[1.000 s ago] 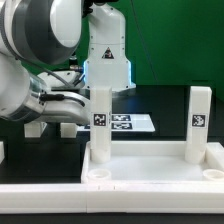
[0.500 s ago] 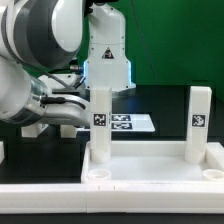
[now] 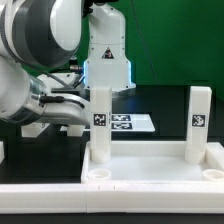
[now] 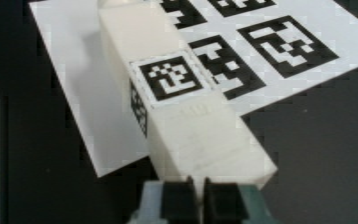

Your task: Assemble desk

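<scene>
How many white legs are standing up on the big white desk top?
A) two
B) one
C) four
A: one leg at the exterior view's left and a second leg at its right stand upright on the tabletop. No other leg stands on it.

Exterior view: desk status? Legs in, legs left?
Done: leg on the exterior view's left and leg on the exterior view's right stand upright at far corners of the tabletop. In hand: gripper, shut, sits at the end of a third leg lying on the marker board, not clamping it. Left: that leg and another lying to its left; the near sockets look empty.
</scene>
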Controlling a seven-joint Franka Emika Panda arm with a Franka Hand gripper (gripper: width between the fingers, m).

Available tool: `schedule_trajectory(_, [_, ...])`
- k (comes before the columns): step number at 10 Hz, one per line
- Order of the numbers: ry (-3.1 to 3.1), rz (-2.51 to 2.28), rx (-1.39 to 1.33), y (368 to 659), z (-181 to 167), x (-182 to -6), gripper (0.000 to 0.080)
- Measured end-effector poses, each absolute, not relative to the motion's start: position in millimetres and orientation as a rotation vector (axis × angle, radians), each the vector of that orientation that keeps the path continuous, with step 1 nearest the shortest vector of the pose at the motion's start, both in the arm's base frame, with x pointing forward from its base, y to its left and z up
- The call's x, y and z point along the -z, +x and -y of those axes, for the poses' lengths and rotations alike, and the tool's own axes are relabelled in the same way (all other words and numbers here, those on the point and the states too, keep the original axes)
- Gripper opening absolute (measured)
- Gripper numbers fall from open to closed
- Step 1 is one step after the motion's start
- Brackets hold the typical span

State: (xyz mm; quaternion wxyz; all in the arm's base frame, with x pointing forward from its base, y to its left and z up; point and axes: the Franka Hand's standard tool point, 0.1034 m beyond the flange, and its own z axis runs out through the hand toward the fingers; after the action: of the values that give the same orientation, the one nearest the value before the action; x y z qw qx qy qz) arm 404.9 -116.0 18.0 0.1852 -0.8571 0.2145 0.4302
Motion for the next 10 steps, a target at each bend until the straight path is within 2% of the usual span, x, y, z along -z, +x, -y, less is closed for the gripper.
schedule_trajectory(4, [-2.416,-0.605,-1.212,405,116,-18.1,0.0001])
schedule_trajectory(5, [-2.416,-0.606,-1.211,405,116,-18.0,0.0089])
schedule_trajectory(6, [-2.413,-0.606,-1.209,405,118,-21.7,0.0224])
schedule_trajectory(7, [-2.414,-0.608,-1.205,404,117,-22.5,0.0224])
schedule_trajectory(8, [-2.415,-0.606,-1.210,400,112,-21.5,0.0407])
schedule_trajectory(9, [-2.415,-0.598,-1.219,398,108,-22.2,0.0542])
schedule_trajectory(10, [-2.416,-0.596,-1.219,398,107,-22.1,0.0542])
